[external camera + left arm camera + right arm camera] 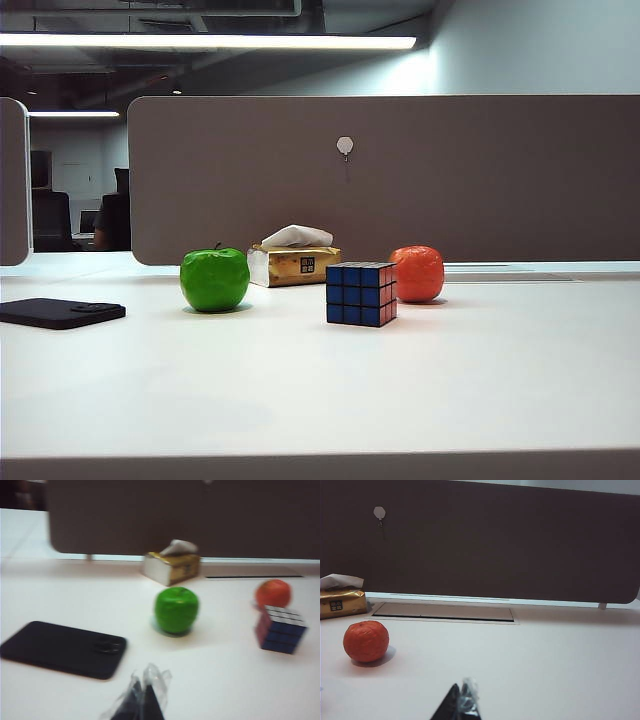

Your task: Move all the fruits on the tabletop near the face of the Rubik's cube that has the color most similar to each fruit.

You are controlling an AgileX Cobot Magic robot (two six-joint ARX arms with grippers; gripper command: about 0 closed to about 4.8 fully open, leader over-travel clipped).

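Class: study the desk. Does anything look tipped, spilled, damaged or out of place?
Nothing stands out. The green apple, orange, Rubik's cube and tissue box all sit upright and intact. Both the left gripper and right gripper hang empty, fingers together.

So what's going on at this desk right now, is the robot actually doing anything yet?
Nothing is held yet. The left gripper and right gripper hover over the white tabletop, jaws together and empty. The glossy green apple sits left of the small Rubik's cube. The wrinkled orange-red orange sits just behind the cube's right, by its red-orange side.
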